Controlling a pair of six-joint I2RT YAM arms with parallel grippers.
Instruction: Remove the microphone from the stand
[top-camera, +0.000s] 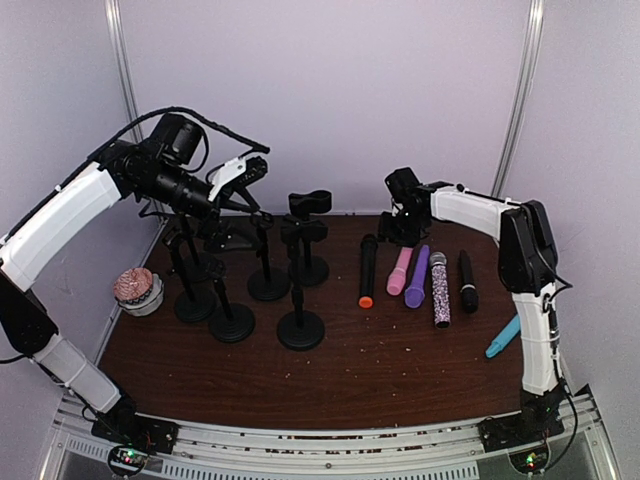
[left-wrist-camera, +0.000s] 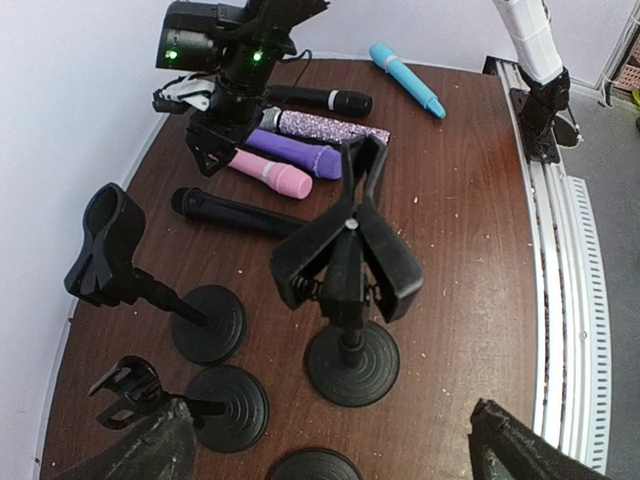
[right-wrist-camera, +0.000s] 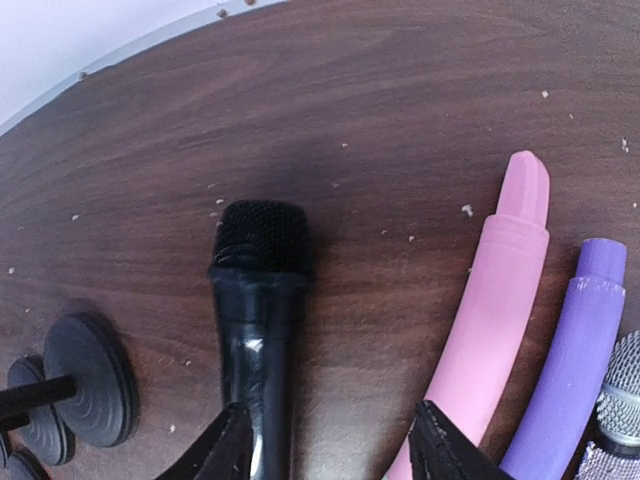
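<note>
At 9 o'clock on the worktop (top-camera: 400, 375) sits a white bowl (top-camera: 143, 300) with a pink lump in it. Above it the left arm reaches in high. The left pincer (top-camera: 246, 185) hangs released over the stands (top-camera: 301, 328), its fingers (left-wrist-camera: 150, 445) spread wide with nothing between them. The black stands cluster between 9 and 11 o'clock of the worktop's centre, upright on round bases. At 3 o'clock from them the black mic (top-camera: 367, 268) lies flat on the worktop, apart from every stand, with its grille toward 12 o'clock and its orange end toward 6. The right pincer (right-wrist-camera: 332, 420) hovers low over the grille end with its jaws parted and clamped on nothing. The mic's handle runs partly under one finger (right-wrist-camera: 232, 450); whether that finger touches it cannot be told. Further toward 3 o'clock lie a pink mic (top-camera: 400, 271), a purple mic (top-camera: 417, 278), a glitter mic (top-camera: 439, 290) and a second black mic (top-camera: 467, 282), side by side. A blue mic (top-camera: 503, 338) lies at the worktop's 4 o'clock edge, just beside the right arm.
</note>
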